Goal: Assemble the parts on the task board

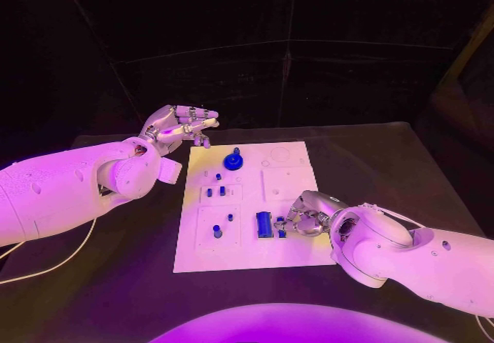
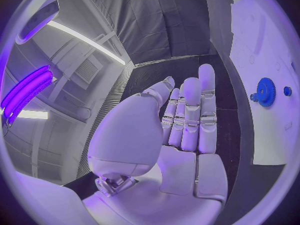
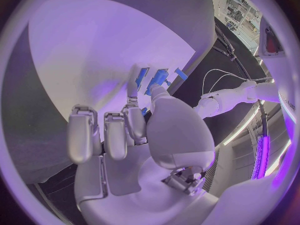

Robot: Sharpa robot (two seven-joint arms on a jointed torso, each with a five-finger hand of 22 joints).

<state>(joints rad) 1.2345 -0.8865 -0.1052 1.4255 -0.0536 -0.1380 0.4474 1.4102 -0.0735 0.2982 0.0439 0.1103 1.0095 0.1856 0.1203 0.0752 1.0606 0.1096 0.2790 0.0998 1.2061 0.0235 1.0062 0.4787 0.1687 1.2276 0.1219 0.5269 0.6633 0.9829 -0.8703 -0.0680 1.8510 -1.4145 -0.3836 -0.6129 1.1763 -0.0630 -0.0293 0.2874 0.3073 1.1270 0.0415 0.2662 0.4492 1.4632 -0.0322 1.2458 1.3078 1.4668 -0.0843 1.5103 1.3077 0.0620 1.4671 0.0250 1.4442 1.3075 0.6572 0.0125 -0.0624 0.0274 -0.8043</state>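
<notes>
The white task board (image 1: 293,175) lies in the middle of the table. A blue gear (image 1: 233,161) stands near its far edge, also seen as the gear (image 2: 265,91) in the left wrist view. Small blue pegs (image 1: 215,191) stand in the board's left column, and a blue block (image 1: 265,224) stands nearer me. My right hand (image 1: 300,216) hovers above the board at the block's right side, holding nothing; blue parts (image 3: 156,79) show at its fingertips (image 3: 133,82). My left hand (image 1: 181,127) hovers over the board's far left corner, fingers (image 2: 190,110) straight and holding nothing.
The board's right half (image 1: 288,186) has shallow white recesses with nothing in them. Black table (image 1: 123,243) surrounds the board on every side. A white cable (image 1: 62,261) trails from my left arm across the near left of the table.
</notes>
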